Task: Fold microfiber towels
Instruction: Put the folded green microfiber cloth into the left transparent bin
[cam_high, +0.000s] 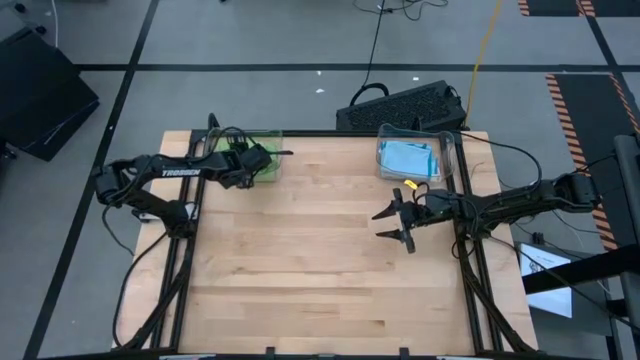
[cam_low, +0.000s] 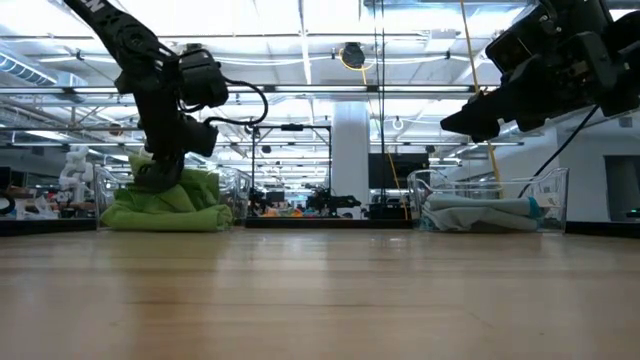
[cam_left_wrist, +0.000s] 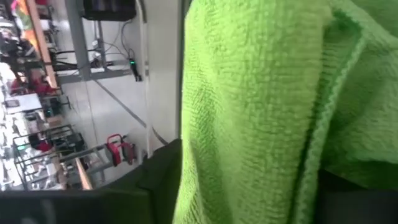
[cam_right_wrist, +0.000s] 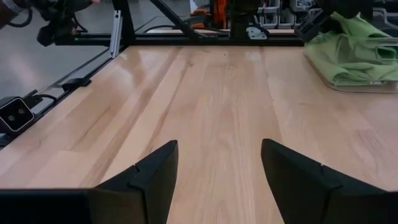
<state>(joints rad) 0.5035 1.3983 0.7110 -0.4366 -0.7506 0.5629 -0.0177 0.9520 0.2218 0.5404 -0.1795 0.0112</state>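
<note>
Pale wooden worktop (cam_high: 320, 250): left claw (cam_high: 262, 160), half spread, directly atop lime-green microfiber towels (cam_low: 165, 205); right claw (cam_high: 400, 222) spread, well apart.

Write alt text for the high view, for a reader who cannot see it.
Seen from above, the left gripper reaches into a clear bin of lime green towels at the wooden table's far left corner. The right gripper hangs with jaws open over bare wood, near a second bin of light blue towels.
</note>
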